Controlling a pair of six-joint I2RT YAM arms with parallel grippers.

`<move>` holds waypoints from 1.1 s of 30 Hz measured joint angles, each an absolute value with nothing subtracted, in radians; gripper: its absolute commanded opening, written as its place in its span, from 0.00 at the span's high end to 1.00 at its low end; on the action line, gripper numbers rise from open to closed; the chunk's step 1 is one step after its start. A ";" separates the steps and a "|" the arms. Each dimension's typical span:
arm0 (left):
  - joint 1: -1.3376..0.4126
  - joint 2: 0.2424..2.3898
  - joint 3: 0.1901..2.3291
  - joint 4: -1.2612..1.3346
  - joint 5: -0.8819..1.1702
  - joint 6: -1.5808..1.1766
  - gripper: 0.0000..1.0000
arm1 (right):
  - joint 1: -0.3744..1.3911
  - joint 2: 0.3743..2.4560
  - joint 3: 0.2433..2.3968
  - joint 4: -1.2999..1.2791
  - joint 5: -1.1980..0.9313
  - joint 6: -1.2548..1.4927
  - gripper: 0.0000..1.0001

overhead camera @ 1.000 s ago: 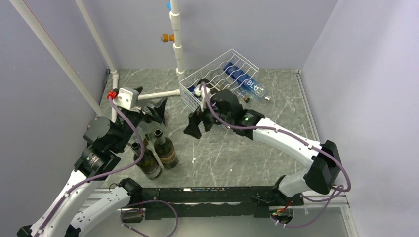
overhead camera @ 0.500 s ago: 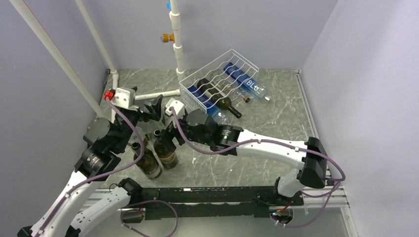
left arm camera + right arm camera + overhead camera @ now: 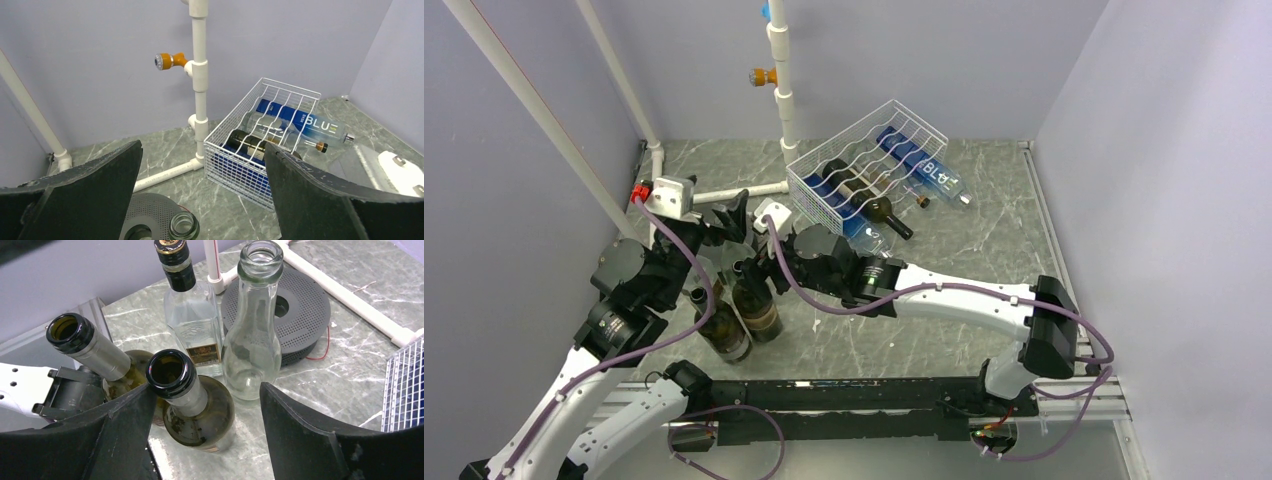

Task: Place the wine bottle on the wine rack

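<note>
Wine bottle [image 3: 197, 412] first: it's the dark green one with the open mouth, standing upright on the marbled table [image 3: 874, 325] in the near-left cluster. Its neck sits between the fingers of my right gripper [image 3: 207, 390]. Those jaws stand partway open, one on either side of the neck. The neck is close to the finger on the left of the wrist view, with a clear gap to the other finger, so nothing is gripped yet.

Just beside it stands a second dark bottle [image 3: 87, 347]. Behind them are a square clear bottle with a black cap [image 3: 192, 327] and a rounded clear glass bottle [image 3: 252, 340], then the black spool [image 3: 305, 305].

My left gripper [image 3: 202, 145] hangs wide open over that group, holding nothing.

Farther back and to the right sits the wine rack [image 3: 844, 175], resting at a slant. It already holds a dark bottle [image 3: 250, 142] and a blue bottle [image 3: 310, 125] lying down.

So the right arm is the one on the bottle. Its long axis is vertical now, and I reckon it must be tipped flat to suit a cradle.
</note>
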State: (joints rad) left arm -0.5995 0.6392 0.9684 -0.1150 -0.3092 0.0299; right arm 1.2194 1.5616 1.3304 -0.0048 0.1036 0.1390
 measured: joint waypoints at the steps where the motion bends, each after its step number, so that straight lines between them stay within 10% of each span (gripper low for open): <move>1: -0.599 0.640 0.968 -0.115 -0.312 0.030 0.02 | 1.220 1.568 1.333 -0.002 0.104 0.143 0.25; 33: -0.599 0.661 0.968 -0.116 -0.312 0.023 0.03 | 1.221 1.631 1.355 0.057 0.061 0.215 0.39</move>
